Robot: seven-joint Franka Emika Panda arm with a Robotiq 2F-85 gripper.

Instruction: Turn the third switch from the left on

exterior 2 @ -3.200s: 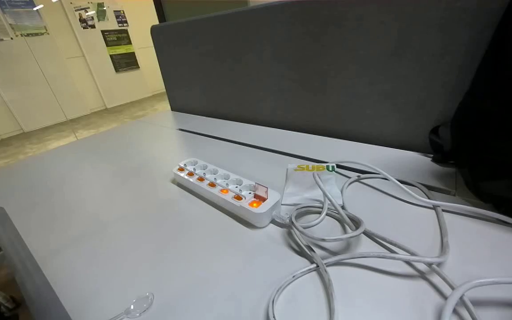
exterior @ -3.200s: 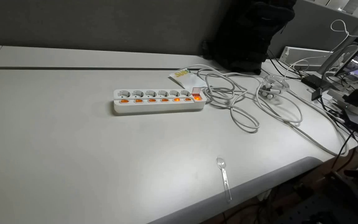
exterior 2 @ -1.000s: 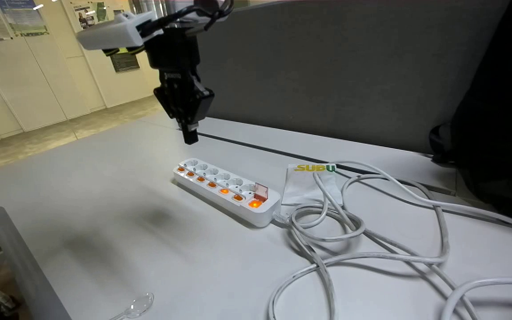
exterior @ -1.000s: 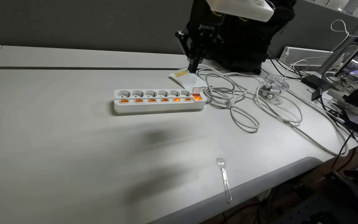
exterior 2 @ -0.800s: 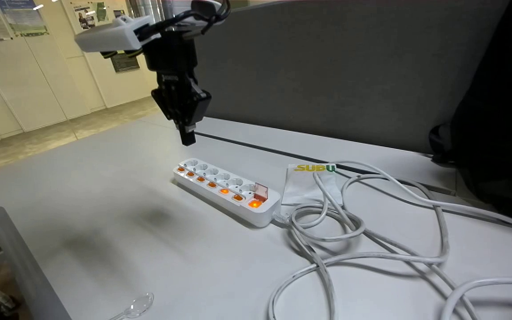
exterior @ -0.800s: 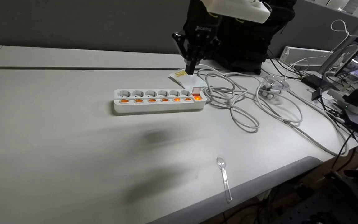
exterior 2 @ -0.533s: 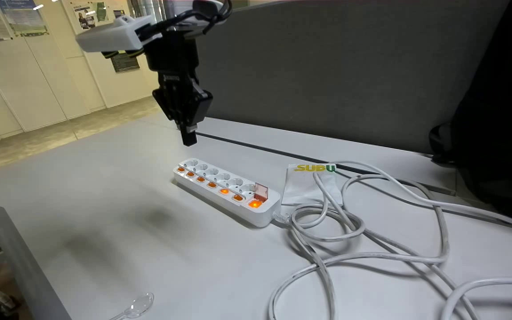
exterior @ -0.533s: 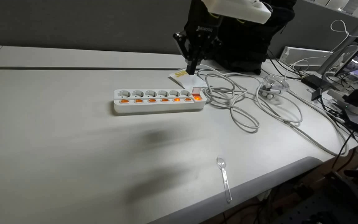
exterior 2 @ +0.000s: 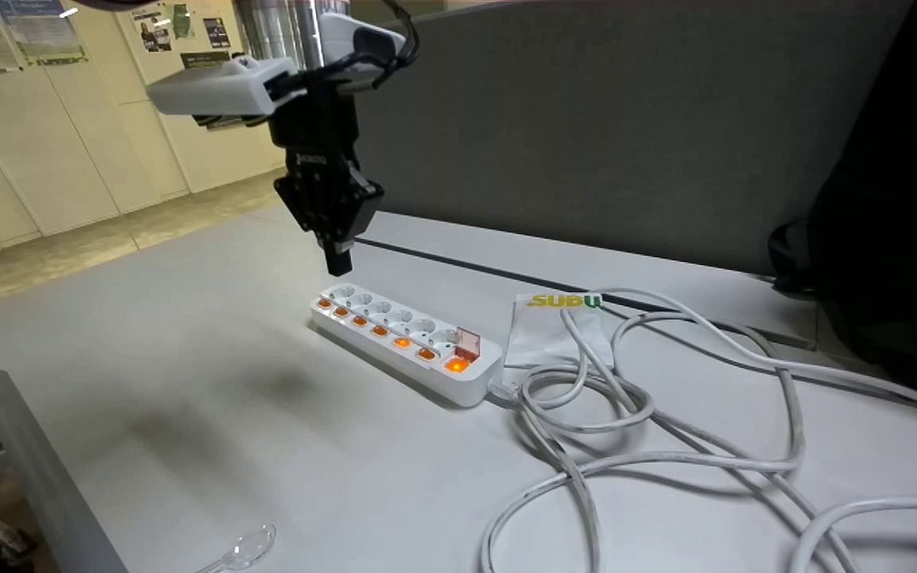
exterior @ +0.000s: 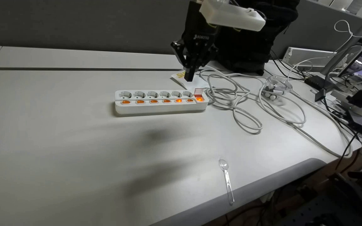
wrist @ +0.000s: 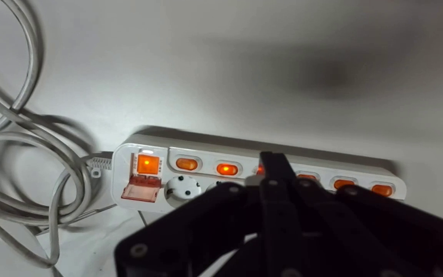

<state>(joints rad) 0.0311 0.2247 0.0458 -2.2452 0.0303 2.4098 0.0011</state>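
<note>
A white power strip (exterior: 162, 108) with a row of orange rocker switches lies on the desk in both exterior views. Counted there from the left, the third switch (exterior: 153, 101) looks unlit; the fifth switch (exterior: 178, 100) and the larger end switch (exterior: 199, 99) glow. The wrist view has the strip turned round, so the third switch (wrist: 307, 176) comes third from the right, just beside the fingers. Above the strip hangs my gripper (exterior 2: 339, 269), pointing down, apart from it. Its fingertips meet with nothing between them. In the wrist view my gripper (wrist: 272, 156) partly hides the fourth switch.
Grey cables (exterior 2: 669, 457) loop beside the strip's end, over a white napkin (exterior 2: 534, 334). A clear plastic spoon (exterior: 226, 177) lies near the desk's rounded front edge (exterior: 262, 182). At the back are a black backpack (exterior: 247, 59) and a dark partition (exterior: 74, 25). A transparent cup (exterior: 276, 85) sits among cables.
Three seconds ago the arm was out of both exterior views. Over the last second the gripper has sunk somewhat towards the strip, staying shut. Strip and switch lights look the same.
</note>
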